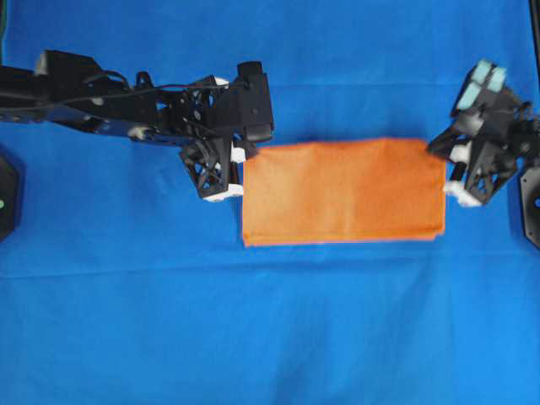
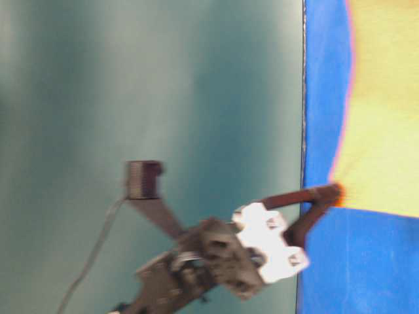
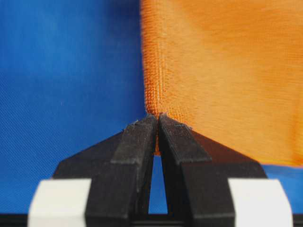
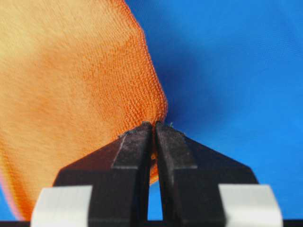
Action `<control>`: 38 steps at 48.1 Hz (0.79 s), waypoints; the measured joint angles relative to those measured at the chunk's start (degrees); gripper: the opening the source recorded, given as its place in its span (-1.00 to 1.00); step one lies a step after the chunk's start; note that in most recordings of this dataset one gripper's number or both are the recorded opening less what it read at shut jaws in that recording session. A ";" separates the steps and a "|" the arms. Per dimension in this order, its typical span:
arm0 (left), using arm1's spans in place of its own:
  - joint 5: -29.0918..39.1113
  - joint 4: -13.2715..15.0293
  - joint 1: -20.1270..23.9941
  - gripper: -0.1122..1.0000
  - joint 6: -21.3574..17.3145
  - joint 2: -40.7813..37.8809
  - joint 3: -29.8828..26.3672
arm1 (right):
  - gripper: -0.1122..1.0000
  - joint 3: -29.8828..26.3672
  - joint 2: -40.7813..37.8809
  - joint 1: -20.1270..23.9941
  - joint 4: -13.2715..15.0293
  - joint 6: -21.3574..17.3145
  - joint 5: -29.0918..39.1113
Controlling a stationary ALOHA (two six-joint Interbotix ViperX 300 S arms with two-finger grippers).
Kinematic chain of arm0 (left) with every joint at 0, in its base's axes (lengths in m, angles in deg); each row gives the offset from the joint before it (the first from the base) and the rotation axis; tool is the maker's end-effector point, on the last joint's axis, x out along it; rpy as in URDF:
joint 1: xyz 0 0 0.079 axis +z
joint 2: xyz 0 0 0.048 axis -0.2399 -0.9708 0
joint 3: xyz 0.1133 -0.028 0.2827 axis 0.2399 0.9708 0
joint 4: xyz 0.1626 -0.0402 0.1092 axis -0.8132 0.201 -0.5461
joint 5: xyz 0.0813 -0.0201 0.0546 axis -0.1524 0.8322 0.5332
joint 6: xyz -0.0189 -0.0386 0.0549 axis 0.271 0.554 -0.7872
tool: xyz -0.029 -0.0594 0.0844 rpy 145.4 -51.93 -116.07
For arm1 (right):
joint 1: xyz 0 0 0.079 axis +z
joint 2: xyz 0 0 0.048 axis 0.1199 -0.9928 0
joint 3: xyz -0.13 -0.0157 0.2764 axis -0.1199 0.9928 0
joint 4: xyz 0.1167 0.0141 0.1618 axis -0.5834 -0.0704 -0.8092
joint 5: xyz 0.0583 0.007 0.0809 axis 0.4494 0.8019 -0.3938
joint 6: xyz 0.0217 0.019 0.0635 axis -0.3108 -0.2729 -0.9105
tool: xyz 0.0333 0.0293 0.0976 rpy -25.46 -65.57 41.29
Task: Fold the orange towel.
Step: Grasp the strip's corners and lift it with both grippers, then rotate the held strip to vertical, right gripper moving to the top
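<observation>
The orange towel [image 1: 342, 192] lies on the blue cloth as a wide rectangle in the overhead view. My left gripper [image 1: 245, 154] sits at its far left corner. In the left wrist view that gripper [image 3: 157, 119] is shut on the stitched hem of the orange towel [image 3: 222, 71]. At the far right corner is my right gripper [image 1: 437, 148]. Seen from its wrist, the right gripper [image 4: 154, 125] is shut on a rounded corner of the towel [image 4: 71, 94], and orange cloth shows between the fingers. The table-level view shows dark fingertips [image 2: 330, 193] pinching a corner of the towel [image 2: 386, 131].
The large blue cloth [image 1: 270, 337] covers the whole table under the towel. Both black arms reach in from the left and right sides. Dark arm bases stand at the left edge [image 1: 7, 194] and the right edge [image 1: 531, 202].
</observation>
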 measured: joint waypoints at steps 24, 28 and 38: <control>1.32 -0.09 -1.14 -0.75 0.18 4.39 -0.26 | -0.74 -1.41 11.34 2.02 0.00 0.26 6.59; 0.97 -0.09 -1.93 -0.75 0.26 4.31 -0.26 | -0.74 -1.41 10.37 2.11 0.09 0.26 6.42; -2.37 -0.09 -5.98 -0.75 0.26 4.31 -0.35 | -0.74 -1.76 5.89 -1.14 1.05 0.26 4.39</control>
